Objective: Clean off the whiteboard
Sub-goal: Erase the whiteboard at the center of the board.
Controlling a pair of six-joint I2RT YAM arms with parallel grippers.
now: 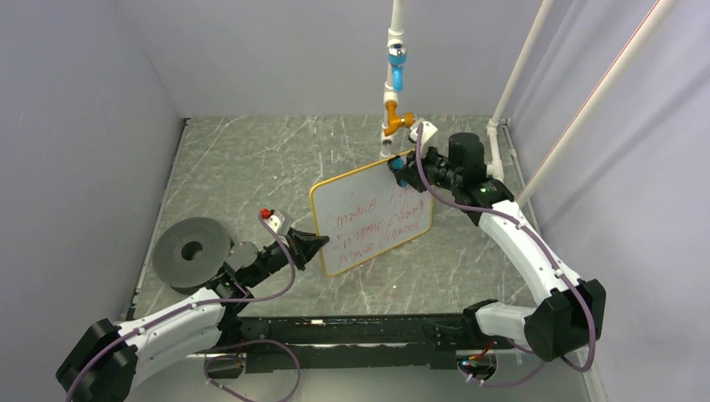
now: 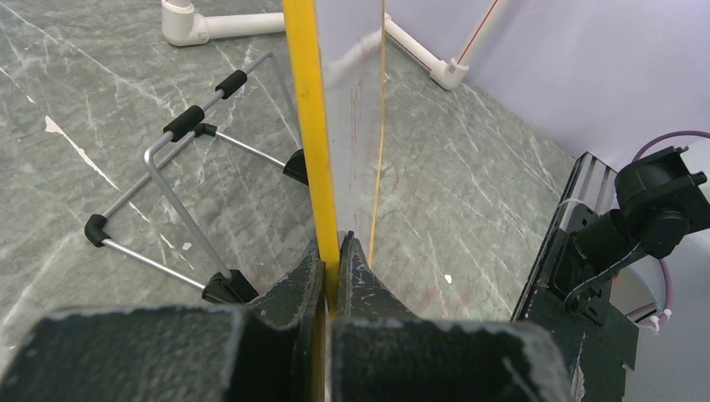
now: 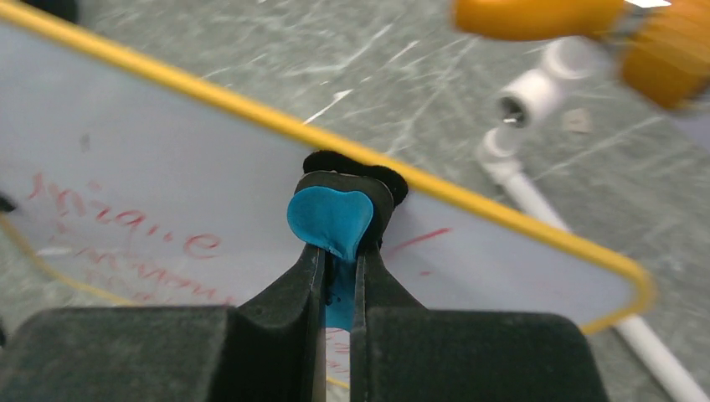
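The whiteboard (image 1: 373, 216), white with a yellow-orange frame and red handwriting, is held tilted above the table. My left gripper (image 1: 314, 244) is shut on its left frame edge; the left wrist view shows the yellow frame (image 2: 314, 126) clamped between the jaws at the left gripper (image 2: 335, 251). My right gripper (image 1: 402, 170) is shut on the small blue-and-black eraser (image 3: 331, 219) and presses its black felt on the board's upper right corner, near the frame (image 3: 469, 193). Red writing (image 3: 126, 226) lies left of the eraser.
A wire stand with black feet (image 2: 180, 188) lies on the grey table behind the board. A dark grey tape roll (image 1: 192, 250) sits at the left. A white pipe rig with blue and orange fittings (image 1: 395, 84) rises at the back, close to my right gripper.
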